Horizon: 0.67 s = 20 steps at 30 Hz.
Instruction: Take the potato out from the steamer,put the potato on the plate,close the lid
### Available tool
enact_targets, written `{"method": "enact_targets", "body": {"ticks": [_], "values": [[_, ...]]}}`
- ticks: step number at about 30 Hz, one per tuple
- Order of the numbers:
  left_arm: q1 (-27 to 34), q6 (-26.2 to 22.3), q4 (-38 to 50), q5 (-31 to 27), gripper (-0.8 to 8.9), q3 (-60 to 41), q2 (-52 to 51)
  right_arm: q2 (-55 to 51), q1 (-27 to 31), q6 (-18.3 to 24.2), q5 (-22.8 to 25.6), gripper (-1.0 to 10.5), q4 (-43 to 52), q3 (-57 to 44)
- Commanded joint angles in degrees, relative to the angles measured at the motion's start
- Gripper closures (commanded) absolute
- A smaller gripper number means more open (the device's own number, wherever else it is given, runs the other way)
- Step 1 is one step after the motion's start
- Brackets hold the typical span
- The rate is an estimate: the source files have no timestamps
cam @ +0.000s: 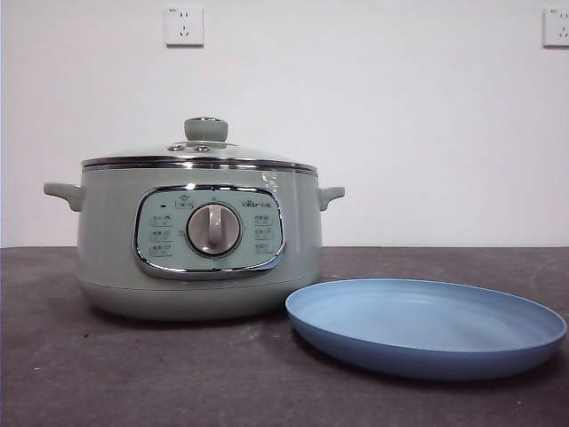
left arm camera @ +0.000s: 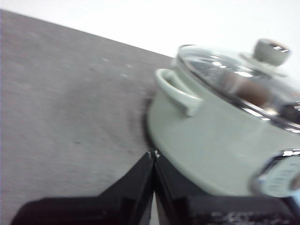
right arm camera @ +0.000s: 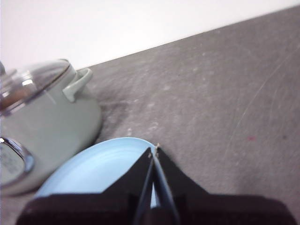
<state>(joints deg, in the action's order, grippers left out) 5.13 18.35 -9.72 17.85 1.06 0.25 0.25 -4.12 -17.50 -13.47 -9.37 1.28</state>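
Through the glass lid [left arm camera: 234,75] of the left wrist view, the potato [left arm camera: 251,91] is only a brown blur. The steamer [right arm camera: 47,126] is cut by the edge in both wrist views. The black jaws cover part of the plate [right arm camera: 93,173].

Lab: bare wall [cam: 356,124], sockets [cam: 184,27].
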Motion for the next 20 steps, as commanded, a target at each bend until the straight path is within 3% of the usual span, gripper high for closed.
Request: {"method": "enact_targets", "body": {"ticks": [1, 6, 12, 15, 20], "values": [[0.1, 5.6, -0.3, 3.4, 8.21, 0.5, -0.2, -0.2, -0.1, -7.4, -0.3, 9.6, 0.3, 1.7], [0.1, 7.5, -1.7, 5.1, 8.21, 5.1, 0.1, 1.2, -0.1, -8.1, -2.5, 9.6, 0.1, 6.3], [0.1, 6.9, -9.5, 6.7, 8.21, 14.5, 3.4, 8.0, -0.1, -7.7, -4.7, 9.6, -5.4, 15.2], [0.1, 4.8, -13.0, 9.4, 8.21, 19.5, 6.5, 13.2, -0.1, -4.2, -7.3, 9.6, -10.5, 21.2], [0.1, -1.6, -19.8, 14.6, 8.21, 27.3, 12.7, 23.7, -0.1, 5.6, -16.6, 9.6, -22.9, 33.8]]}}
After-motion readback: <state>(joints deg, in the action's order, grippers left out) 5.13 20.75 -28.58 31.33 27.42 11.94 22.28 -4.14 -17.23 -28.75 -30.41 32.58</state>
